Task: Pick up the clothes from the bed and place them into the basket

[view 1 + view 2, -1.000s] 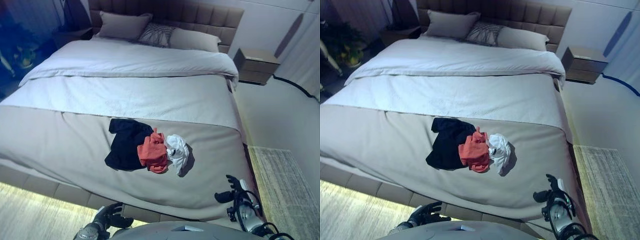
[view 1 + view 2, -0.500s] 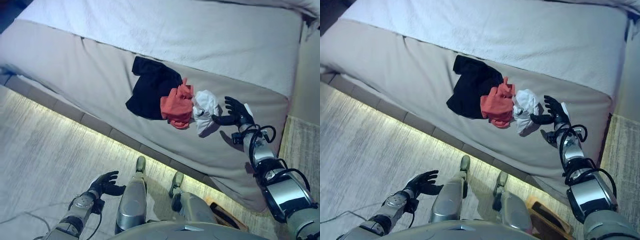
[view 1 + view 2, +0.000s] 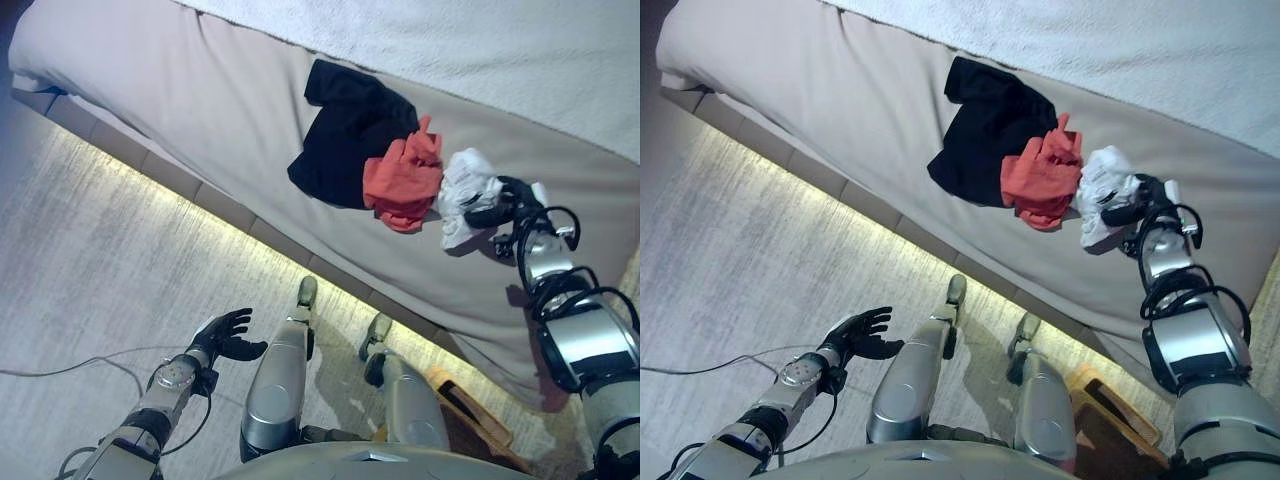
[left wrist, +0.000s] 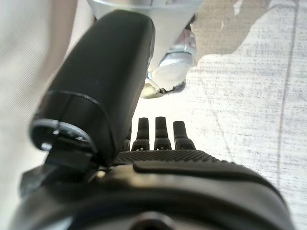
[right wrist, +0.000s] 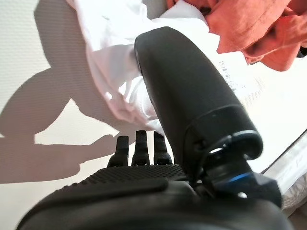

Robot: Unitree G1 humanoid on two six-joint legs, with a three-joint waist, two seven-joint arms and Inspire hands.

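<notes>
Beige bed (image 3: 200, 110) in front of me, my right robot hand (image 3: 508, 203) resting against the white shirt (image 3: 462, 192), fingers relaxed, nothing gripped. Orange top (image 3: 403, 182) and black one (image 3: 345, 135) lie beyond it. Next I'd close on the shirt. Left robot hand (image 3: 225, 335) hangs open over the floor.

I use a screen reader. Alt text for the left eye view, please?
The robot's right hand reaches the white garment on the bed, beside an orange garment and a black one. Its left hand hangs open over the floor.
</notes>
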